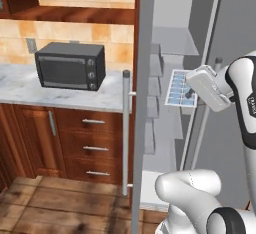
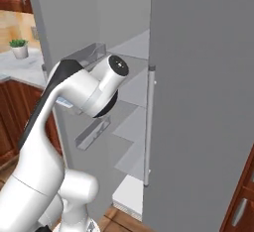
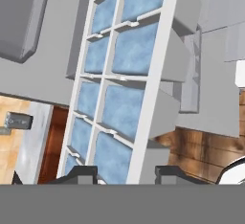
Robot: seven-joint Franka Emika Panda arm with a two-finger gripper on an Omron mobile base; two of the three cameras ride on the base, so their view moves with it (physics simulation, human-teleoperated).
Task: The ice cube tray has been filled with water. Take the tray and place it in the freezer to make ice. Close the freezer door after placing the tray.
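The freezer [image 1: 172, 43] stands open directly ahead of the gripper [image 1: 190, 94], its pale grey shelves stepping back beyond the fingertips. The freezer door [image 1: 145, 103] is swung wide to the gripper's left, seen edge-on in the left base view, with its long silver bar handle [image 1: 126, 133] further left again. To the gripper's right the other grey door [image 2: 203, 102] stays flat and closed, its own bar handle [image 2: 150, 127] running along the edge that borders the opening. Between these two door edges the compartment is a tall, narrow gap, and the arm reaches into it at mid height.

Well off to the left, past the open door, a black microwave [image 1: 70, 66] sits on a marble counter [image 1: 30, 85].

The ice cube tray [image 1: 179, 88] is pinched between the two fingers, which are closed on its near end. It extends forward from the gripper into the opening, tilted, held in the air. In the hand view the water [image 3: 122, 108] fills its pale-blue cells, and the tray's long white rim [image 3: 153, 74] runs close beside the shelf edges on one side.
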